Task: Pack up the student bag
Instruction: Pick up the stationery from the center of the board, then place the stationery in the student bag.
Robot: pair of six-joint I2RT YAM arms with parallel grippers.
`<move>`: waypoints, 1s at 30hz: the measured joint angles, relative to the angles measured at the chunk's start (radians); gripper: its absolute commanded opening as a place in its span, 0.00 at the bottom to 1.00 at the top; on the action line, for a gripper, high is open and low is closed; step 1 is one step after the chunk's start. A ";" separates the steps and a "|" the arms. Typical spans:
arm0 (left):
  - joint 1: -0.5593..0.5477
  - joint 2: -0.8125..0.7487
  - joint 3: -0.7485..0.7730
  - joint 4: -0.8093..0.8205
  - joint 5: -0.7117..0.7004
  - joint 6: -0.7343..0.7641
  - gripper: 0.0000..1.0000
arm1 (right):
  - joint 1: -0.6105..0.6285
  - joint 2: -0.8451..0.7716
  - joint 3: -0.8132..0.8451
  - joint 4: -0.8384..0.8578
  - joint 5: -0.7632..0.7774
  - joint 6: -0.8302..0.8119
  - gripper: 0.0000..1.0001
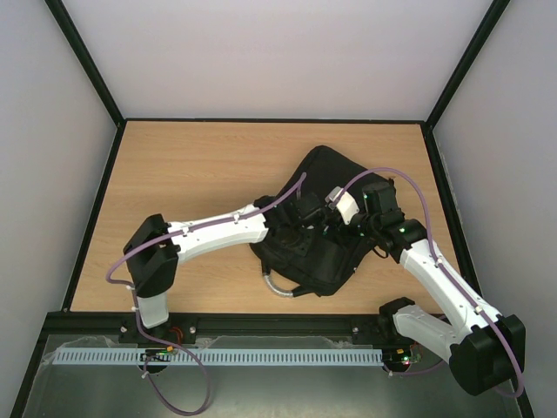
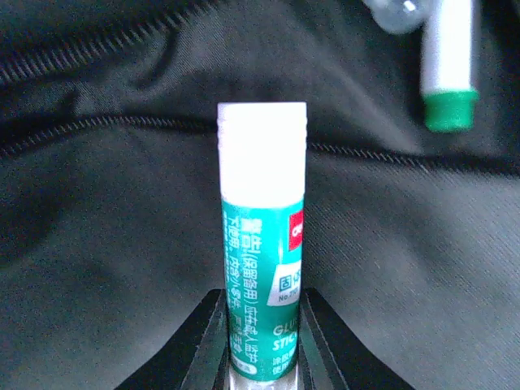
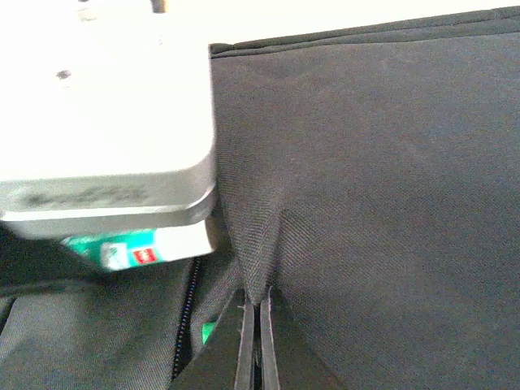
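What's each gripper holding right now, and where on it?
Left gripper holds the glue stick by its bottom end; right gripper pinches a fabric fold of the bag.

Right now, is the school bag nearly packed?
Partway, I'd say. Done: a green-capped marker already lies on the student bag; I cannot tell whether it is inside. In hand: the right gripper pinches the bag's fabric, and the left gripper holds a glue stick over the bag. Left: putting the glue stick in, then probably closing the zip.
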 measured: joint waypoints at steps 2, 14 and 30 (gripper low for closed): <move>0.025 0.013 0.003 0.017 0.016 0.022 0.08 | 0.000 0.000 0.000 0.000 0.000 0.000 0.01; 0.122 0.070 0.055 0.166 0.058 0.092 0.16 | 0.000 0.000 0.000 0.000 0.000 0.000 0.01; 0.117 0.046 0.015 0.163 0.046 0.075 0.47 | 0.000 0.000 0.000 0.000 -0.003 0.000 0.01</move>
